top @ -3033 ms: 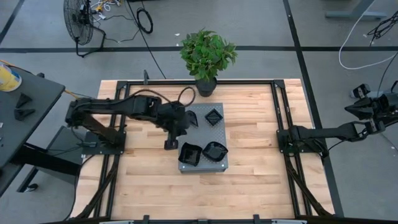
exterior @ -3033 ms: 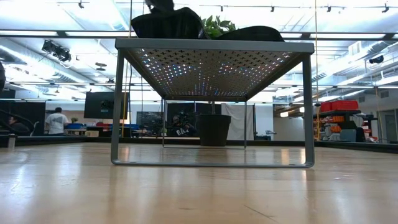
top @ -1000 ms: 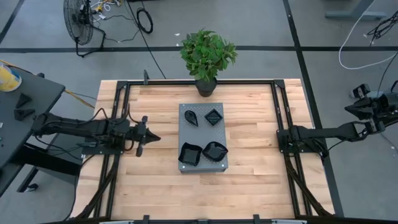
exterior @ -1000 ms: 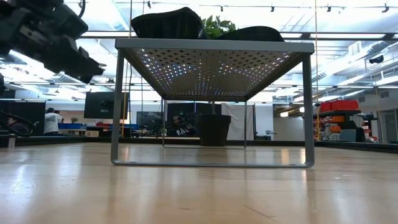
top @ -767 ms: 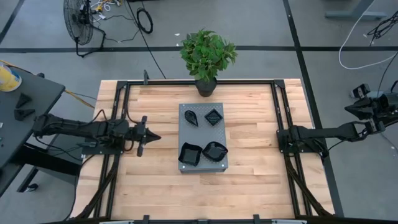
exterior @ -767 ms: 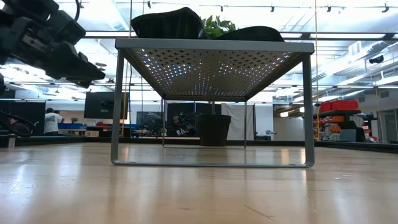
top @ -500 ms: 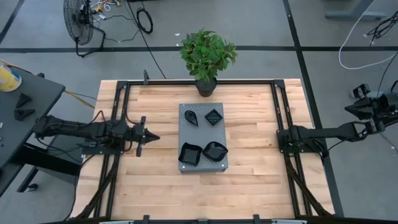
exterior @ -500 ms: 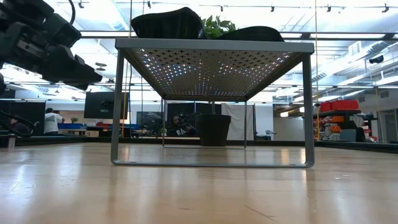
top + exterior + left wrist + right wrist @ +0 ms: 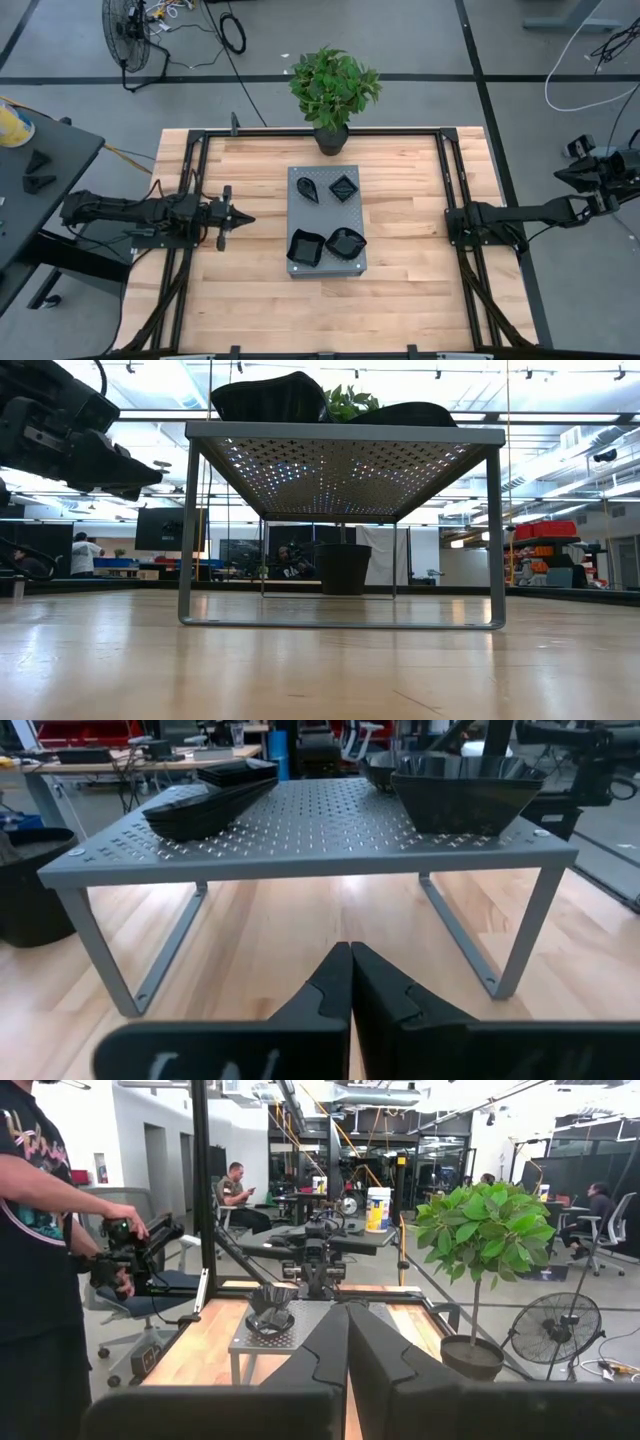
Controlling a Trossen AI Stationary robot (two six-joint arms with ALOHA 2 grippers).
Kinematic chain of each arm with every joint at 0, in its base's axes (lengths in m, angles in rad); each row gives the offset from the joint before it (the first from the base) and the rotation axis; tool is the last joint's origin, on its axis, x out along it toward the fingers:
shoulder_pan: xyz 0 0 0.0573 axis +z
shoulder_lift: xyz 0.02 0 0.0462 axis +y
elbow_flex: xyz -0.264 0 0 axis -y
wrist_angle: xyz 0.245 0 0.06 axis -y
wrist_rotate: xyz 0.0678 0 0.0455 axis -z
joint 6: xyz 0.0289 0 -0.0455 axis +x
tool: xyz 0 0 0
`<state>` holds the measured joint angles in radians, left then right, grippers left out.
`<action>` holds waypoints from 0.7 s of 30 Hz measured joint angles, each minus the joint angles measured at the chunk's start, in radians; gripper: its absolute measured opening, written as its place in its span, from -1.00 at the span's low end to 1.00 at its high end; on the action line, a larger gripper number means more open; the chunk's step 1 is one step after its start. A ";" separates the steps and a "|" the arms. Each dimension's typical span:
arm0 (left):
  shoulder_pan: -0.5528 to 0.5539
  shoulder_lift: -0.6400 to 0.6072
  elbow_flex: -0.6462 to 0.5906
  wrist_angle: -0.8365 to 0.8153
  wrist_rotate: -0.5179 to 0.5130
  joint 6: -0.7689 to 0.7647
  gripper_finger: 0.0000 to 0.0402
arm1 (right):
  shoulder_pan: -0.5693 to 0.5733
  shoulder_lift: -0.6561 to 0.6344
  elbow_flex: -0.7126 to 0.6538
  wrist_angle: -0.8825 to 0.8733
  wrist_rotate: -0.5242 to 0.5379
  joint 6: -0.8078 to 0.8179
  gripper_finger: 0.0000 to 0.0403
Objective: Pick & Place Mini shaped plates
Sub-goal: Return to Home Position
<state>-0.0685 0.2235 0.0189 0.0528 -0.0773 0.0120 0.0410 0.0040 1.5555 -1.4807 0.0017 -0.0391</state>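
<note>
Tabletop (image 9: 400, 290) centre: mini shaped plates (image 9: 305, 247) on perforated shelf (image 9: 326, 215) look light, stiff, slick, so pinch a rim; left gripper (image 9: 350, 956), right gripper (image 9: 348, 1316) both closed.

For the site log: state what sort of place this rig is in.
Probably a robotics lab in an open industrial hall: left arm and right arm at a framed wooden table, a floor fan and loose cables on the floor, a seated person beyond.

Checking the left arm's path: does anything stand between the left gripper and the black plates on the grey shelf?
Nothing visible: only wooden table separates the left gripper from the perforated shelf carrying the black plates.
</note>
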 joint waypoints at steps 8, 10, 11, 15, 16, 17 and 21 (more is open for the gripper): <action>0.000 -0.056 -0.010 -0.004 0.002 0.001 -0.96 | 0.000 0.000 0.000 0.000 0.000 0.000 -0.92; 0.000 -0.066 -0.010 -0.004 0.002 0.009 -0.97 | 0.000 0.000 0.000 0.000 0.000 0.000 -0.92; 0.000 -0.070 -0.010 -0.006 0.003 0.017 -0.98 | 0.000 0.000 0.000 0.000 0.000 0.000 -0.92; 0.000 -0.098 -0.010 -0.014 0.005 0.027 -0.98 | 0.000 0.000 0.000 0.000 0.000 0.000 -0.92; 0.000 -0.102 -0.010 -0.016 0.006 0.027 -0.97 | 0.000 0.000 0.000 0.000 0.000 0.000 -0.92; 0.000 -0.107 -0.010 -0.016 0.006 0.027 -0.97 | 0.000 0.000 0.000 0.000 0.000 0.000 -0.92; 0.000 -0.122 -0.010 -0.019 0.006 0.027 -0.96 | 0.000 0.000 0.000 0.000 0.000 0.000 -0.92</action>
<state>-0.0685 0.1013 0.0093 0.0338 -0.0711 0.0387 0.0406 0.0044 1.5558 -1.4807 0.0017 -0.0391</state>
